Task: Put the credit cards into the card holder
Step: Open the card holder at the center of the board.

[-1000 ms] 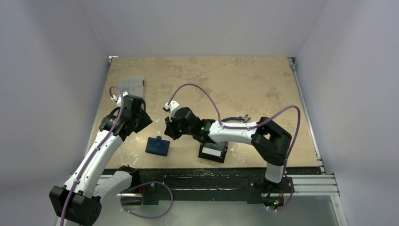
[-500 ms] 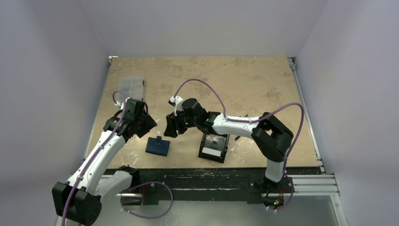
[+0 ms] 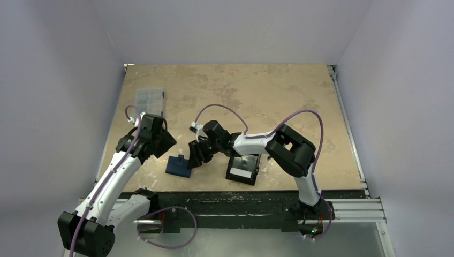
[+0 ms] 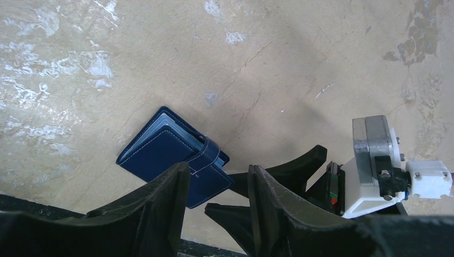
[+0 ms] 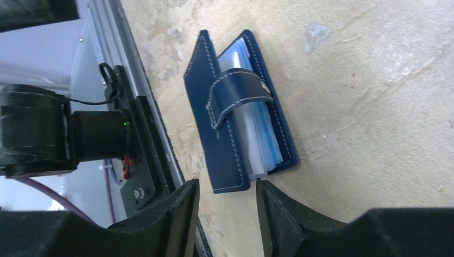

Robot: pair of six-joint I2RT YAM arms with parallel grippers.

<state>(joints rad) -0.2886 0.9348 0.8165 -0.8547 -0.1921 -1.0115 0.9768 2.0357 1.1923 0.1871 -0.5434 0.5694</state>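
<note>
- The card holder (image 3: 179, 166) lies flat on the tabletop (image 3: 278, 101) close to the near edge, between the two arms and just left of a black tray (image 3: 242, 170) with a white label.
- From the right wrist view it is folded over, stitched navy covers with pale blue sleeves bulging out of the open side, and a strap (image 5: 235, 91) arched across with a small snap. Whether that snap is fastened I cannot tell.
- It looks light and fairly soft — thin covers that would flex, and a smooth skin that might slide on the tabletop when pushed. I'd judge the stitched cover edge or the strap the best places to pinch; the shiny sleeves look slippery and easy to crease.
- The right tool (image 5: 226, 187) hangs just beside the holder's near end, jaws apart with nothing between them.
- The left tool (image 4: 217, 179) hovers near on the other side, likewise parted and empty.
- I cannot pick out any loose credit cards from here.
- The tabletop is tan and mottled, scuffed with pale patches — flat and hard.
- A clear compartment box (image 3: 149, 96) sits well apart at the far left. Plain pale walls close in three sides, and a metal rail (image 3: 348, 206) runs along the front.
</note>
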